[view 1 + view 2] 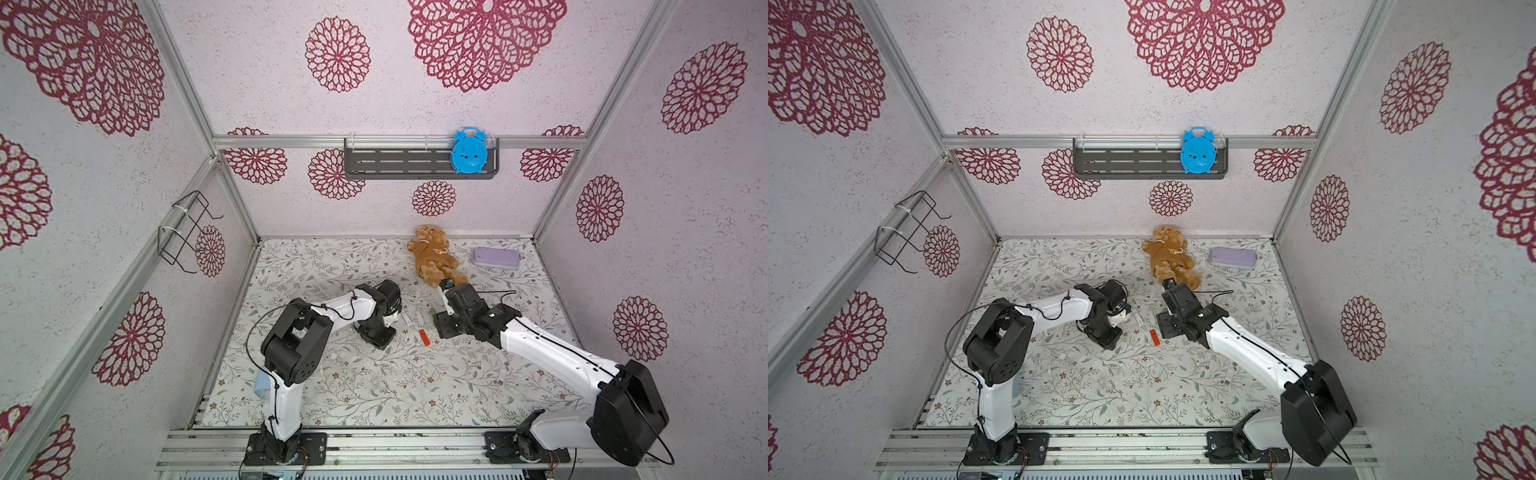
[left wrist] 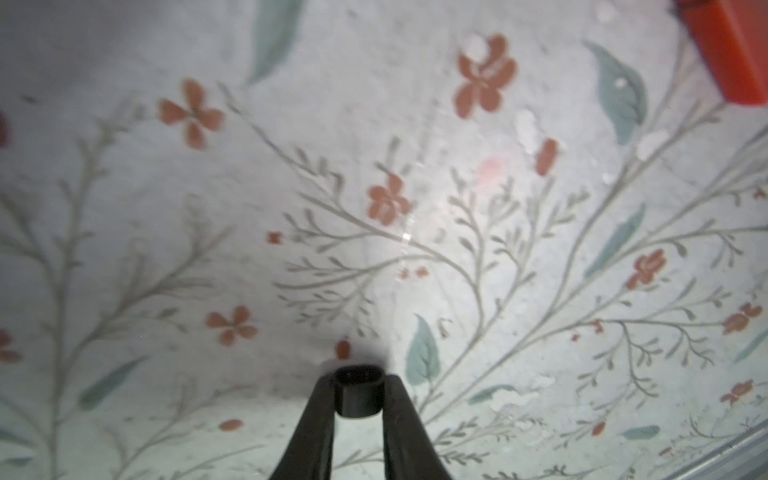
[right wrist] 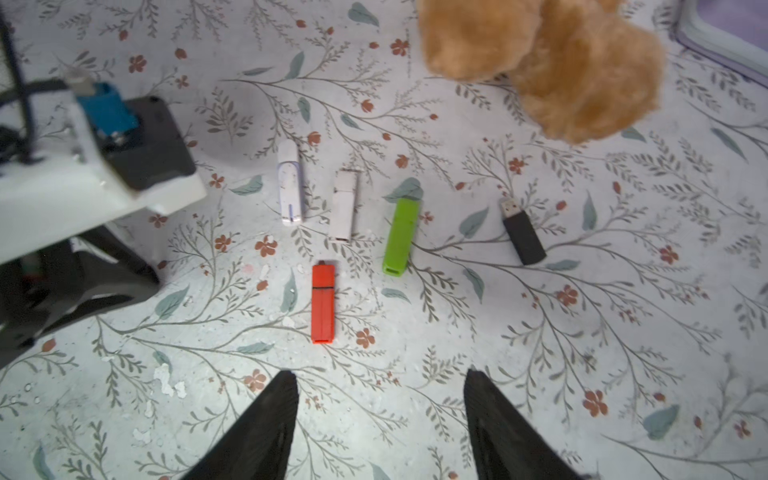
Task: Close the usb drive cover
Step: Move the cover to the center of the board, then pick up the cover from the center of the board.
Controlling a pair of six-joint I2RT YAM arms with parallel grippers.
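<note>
**Black cap held in the left pincer, bare-plugged drive at the far end of the row**

The left pincer point(image 2: 360, 384) is clamped on a small black cap point(image 2: 357, 401), with one finger on each side and the cap's hollow mouth facing away from the wrist. I cannot tell whether the cap touches the flowered table cover point(image 2: 208, 208) beneath it. Ahead of it there is only cloth, and a corner of the red drive point(image 2: 731, 54) is cut off at the frame's edge. The black usb drive does not show in the left wrist view. In both top views this pincer is hidden under its own wrist.

The right pincer point(image 3: 380, 374) has its fingers spread wide above the cloth, with nothing between them. The red drive is the nearest thing ahead of its tips. Beyond that lies a row of four: a rounded white drive point(image 3: 289, 183), a square-ended white drive point(image 3: 345, 205), a green drive point(image 3: 401, 237) and the black usb drive point(image 3: 523, 232). The black drive's metal plug is bare and points away from the pincer. It lies at the end of the row nearest the teddy bear point(image 3: 561, 62) and farthest from the left arm point(image 3: 62, 199), well apart from the cap. In both top views the right arm covers it.
</note>
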